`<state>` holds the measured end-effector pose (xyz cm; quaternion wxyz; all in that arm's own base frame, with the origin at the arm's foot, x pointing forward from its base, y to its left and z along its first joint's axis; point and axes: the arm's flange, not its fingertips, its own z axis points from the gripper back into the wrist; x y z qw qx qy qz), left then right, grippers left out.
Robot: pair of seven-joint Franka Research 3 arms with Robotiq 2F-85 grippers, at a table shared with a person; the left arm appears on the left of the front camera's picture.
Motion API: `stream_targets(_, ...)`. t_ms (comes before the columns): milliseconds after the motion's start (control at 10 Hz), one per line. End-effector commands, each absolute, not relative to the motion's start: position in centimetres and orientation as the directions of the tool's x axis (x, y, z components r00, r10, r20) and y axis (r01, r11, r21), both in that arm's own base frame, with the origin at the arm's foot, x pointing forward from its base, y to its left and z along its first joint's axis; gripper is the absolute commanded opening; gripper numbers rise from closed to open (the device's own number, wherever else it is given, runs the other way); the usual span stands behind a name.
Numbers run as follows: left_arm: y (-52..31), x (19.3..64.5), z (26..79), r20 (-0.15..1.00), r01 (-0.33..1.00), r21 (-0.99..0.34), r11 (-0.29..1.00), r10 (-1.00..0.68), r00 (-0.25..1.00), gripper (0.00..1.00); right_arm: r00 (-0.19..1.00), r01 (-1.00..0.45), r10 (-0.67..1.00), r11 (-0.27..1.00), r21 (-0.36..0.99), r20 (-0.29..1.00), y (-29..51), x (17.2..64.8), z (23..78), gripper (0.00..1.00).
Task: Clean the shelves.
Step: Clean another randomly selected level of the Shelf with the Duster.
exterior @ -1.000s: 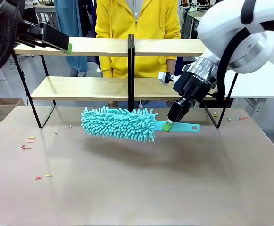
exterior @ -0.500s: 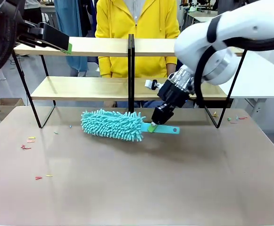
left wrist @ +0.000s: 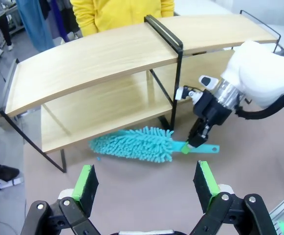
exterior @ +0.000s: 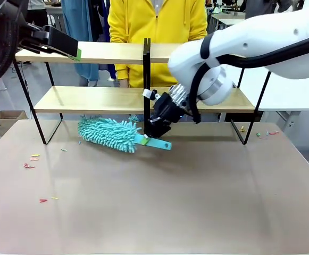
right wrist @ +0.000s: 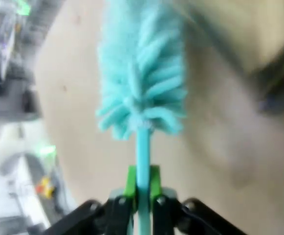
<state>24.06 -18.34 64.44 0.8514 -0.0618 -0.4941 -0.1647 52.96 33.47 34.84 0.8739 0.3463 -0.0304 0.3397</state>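
Presently, item one: the shelves (exterior: 117, 98), a two-tier rack of pale boards on black frames, standing at the far side of the brown table (exterior: 159, 207), a person in yellow (exterior: 154, 21) behind.

Item two: right gripper (exterior: 150, 134), clamped tight on the handle of a turquoise chenille duster (exterior: 107, 133), whose head lies low at the rack's foot, below the lower board, left of the centre post.

Item three: left gripper (left wrist: 146, 183), fingers spread wide, holding nothing, poised high near the top board's left end.

Step in hand, by my reckoning: bringing the duster to the rack. Next call: keep the head low, below the lower board, and move it further left.

The left wrist view gives both tiers from above; the right wrist view, blurred, gives the green pads (right wrist: 130, 180) pinching the handle.
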Motion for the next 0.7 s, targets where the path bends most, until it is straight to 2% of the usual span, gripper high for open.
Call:
stream_targets(0,-18.2,23.9,64.2,0.863,0.338,0.058,0.939,-0.218,0.457,1.0,0.763,-0.627,0.562,0.523,0.577,0.32,35.8,53.4,35.0,0.12)
stream_targets(600,-18.2,23.9,64.2,0.863,0.338,0.058,0.939,-0.218,0.457,1.0,0.763,-0.627,0.557,0.517,0.583,0.327,36.3,52.4,35.1,0.12)
